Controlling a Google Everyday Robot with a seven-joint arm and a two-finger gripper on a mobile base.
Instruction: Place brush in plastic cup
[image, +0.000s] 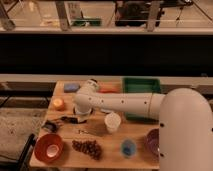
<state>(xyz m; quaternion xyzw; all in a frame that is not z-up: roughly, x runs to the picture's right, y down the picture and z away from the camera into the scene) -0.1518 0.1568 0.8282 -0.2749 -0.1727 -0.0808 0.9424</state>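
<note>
- Where the wooden table (107, 159) ends on the left, we see an orange bowl (48, 148) at the near corner and an orange fruit (58, 104) further back.
- Between those two we find the brush (65, 119), lying flat on the table with its dark length running towards the arm. It is well apart from the plastic cup (113, 123).
- At the brush's right end the gripper (78, 117) hangs low over the table under the white arm (125, 104). We cannot tell how far open it is, or whether it has hold of the brush.
- Nearer to us lies a dark cluster of grapes (87, 148).
- Mid-table, the plastic cup stands upright, just in front of the arm.
- Right of it, near the front edge, we see a small blue cup (128, 148).
- Behind the arm sits a green tray (141, 86), and at far right a purple bowl (153, 142), partly hidden by the robot's body.
</note>
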